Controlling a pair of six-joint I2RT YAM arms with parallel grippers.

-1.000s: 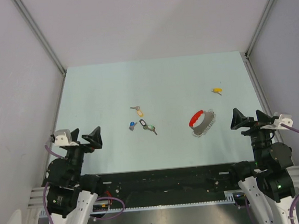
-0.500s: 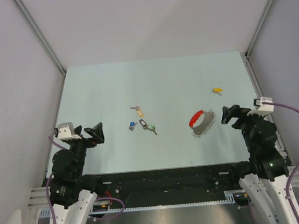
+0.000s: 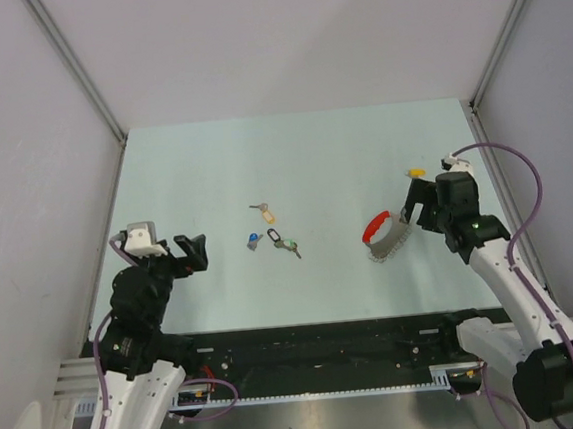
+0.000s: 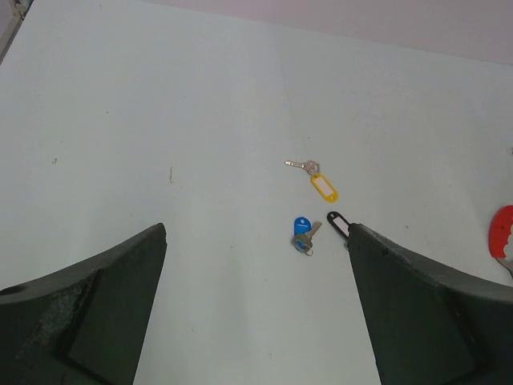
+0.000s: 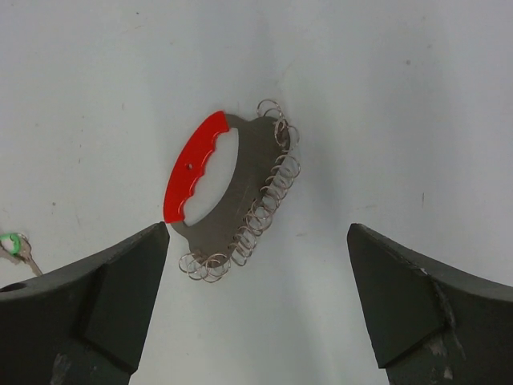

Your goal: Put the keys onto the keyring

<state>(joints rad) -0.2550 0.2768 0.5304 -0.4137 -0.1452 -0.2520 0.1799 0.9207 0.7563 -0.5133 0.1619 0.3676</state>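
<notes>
**Right arm out over the keyring, no key threaded yet**

Swinging forward from its base over the last second, the right arm now hangs above the keyring (image 5: 232, 188), while the left arm has only edged ahead a little. By my reckoning nothing of the task is done. The keyring lies flat on the table (image 3: 212, 171), right of centre, and every key lies apart from it. The yellow key (image 3: 415, 173) sits just beyond it. The beige key (image 4: 324, 185), blue key (image 4: 300, 228), black key (image 4: 337, 221) and green key (image 3: 290, 243) cluster mid-table. The right fingers (image 5: 88, 305) stand spread wide and empty, framing the ring from above without touching it. The left fingers (image 4: 88, 313), equally wide and empty, point toward the cluster from well back.
</notes>
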